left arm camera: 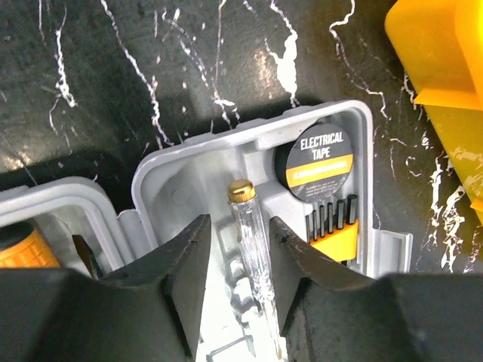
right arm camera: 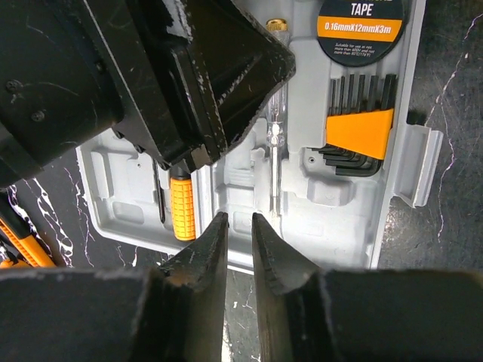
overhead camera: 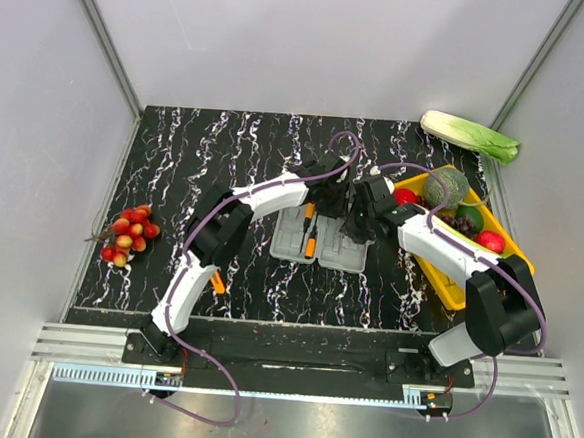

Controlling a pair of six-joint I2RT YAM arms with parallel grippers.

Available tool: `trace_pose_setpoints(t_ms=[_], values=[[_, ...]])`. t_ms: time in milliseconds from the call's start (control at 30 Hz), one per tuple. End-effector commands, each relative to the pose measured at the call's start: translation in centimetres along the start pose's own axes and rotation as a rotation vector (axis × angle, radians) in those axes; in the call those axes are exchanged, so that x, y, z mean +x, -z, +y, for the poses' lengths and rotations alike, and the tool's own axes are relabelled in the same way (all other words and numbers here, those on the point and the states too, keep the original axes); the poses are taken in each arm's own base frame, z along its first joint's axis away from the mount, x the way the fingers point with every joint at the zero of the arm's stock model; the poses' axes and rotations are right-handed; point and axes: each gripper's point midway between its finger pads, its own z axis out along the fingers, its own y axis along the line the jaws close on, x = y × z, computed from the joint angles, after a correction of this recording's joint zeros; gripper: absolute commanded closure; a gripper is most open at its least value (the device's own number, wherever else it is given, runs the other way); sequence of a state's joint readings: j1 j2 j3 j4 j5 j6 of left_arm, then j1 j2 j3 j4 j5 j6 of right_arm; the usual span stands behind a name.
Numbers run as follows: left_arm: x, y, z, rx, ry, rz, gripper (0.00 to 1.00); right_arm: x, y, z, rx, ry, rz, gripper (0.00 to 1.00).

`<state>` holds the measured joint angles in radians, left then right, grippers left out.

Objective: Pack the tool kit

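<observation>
The grey tool kit case [overhead camera: 320, 241] lies open in the middle of the table. Its right half holds a clear tester screwdriver [left arm camera: 253, 249] with a brass cap, a roll of electrical tape [left arm camera: 318, 162] and hex keys [left arm camera: 332, 226] in an orange holder. My left gripper [left arm camera: 238, 234] stands open astride the clear screwdriver, with a gap on its left side. My right gripper [right arm camera: 238, 220] hovers over the case's near edge, slightly open and holding nothing. An orange-handled screwdriver [right arm camera: 183, 207] lies in the left half. The left gripper's black body hides much of that half.
A yellow tray [overhead camera: 445, 290] of fruit stands right of the case, close to the right arm. A cabbage [overhead camera: 470, 136] lies at the back right and a cluster of red fruit [overhead camera: 131, 233] at the left. Orange tools [right arm camera: 19, 241] lie on the table left of the case.
</observation>
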<state>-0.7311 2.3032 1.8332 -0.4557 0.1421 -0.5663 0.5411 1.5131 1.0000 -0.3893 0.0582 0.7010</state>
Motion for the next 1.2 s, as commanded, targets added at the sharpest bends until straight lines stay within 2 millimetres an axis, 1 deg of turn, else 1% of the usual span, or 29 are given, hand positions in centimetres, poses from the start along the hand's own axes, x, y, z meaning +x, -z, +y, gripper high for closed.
trace_pose_setpoints(t_ms=[0,67,133,233,367,433,467,533,567,633,667,767,867,967,1133,1167], values=[[-1.1,2.6,-0.4,-0.026,-0.017,-0.033,0.55,-0.3,0.5,0.1,-0.009,-0.004,-0.01,0.76],[-2.0,3.6,-1.1,-0.011,-0.021,-0.064,0.5,-0.7,0.9,0.0,-0.002,-0.016,-0.032,0.76],[-2.9,4.5,-1.7,0.005,-0.021,-0.093,0.48,-1.2,1.4,-0.1,0.005,-0.027,-0.052,0.76],[-3.9,6.0,-2.3,0.014,-0.025,-0.13,0.47,-1.6,1.9,-0.5,0.022,-0.05,-0.071,0.75],[-5.0,8.1,-2.1,0.005,-0.017,-0.181,0.46,-1.9,2.1,-0.9,0.037,-0.062,-0.083,0.7],[-5.7,9.2,-1.3,-0.007,0.001,-0.21,0.46,-1.8,1.5,-1.1,0.05,-0.048,-0.072,0.69],[-6.2,10.1,-1.0,-0.01,0.013,-0.229,0.46,-1.8,1.1,-1.1,0.058,-0.036,-0.064,0.69],[-6.2,11.0,0.6,-0.044,0.039,-0.244,0.46,-2.0,0.0,-1.3,0.091,-0.011,-0.047,0.71],[-6.2,11.6,1.2,-0.054,0.051,-0.252,0.46,-2.5,-0.6,-1.1,0.104,0.001,-0.047,0.74],[-5.8,12.5,2.8,-0.073,0.076,-0.255,0.46,-3.1,-1.7,-1.1,0.128,0.016,-0.05,0.78],[-5.1,12.7,3.7,-0.085,0.084,-0.247,0.46,-3.4,-2.1,-1.0,0.144,0.025,-0.052,0.81],[-4.2,13.8,5.9,-0.114,0.112,-0.244,0.45,-4.0,-3.7,-0.9,0.173,0.053,-0.047,0.85],[-3.0,14.7,7.9,-0.141,0.149,-0.235,0.45,-3.9,-5.0,-1.5,0.228,0.07,-0.011,0.88],[-2.4,15.5,9.0,-0.149,0.172,-0.234,0.45,-3.4,-5.9,-2.1,0.26,0.076,0.015,0.9],[-2.2,16.0,9.7,-0.145,0.196,-0.233,0.45,-1.9,-7.1,-3.4,0.312,0.09,0.073,0.92],[-2.3,16.0,9.6,-0.14,0.198,-0.234,0.45,-1.6,-7.2,-3.6,0.32,0.092,0.086,0.92]])
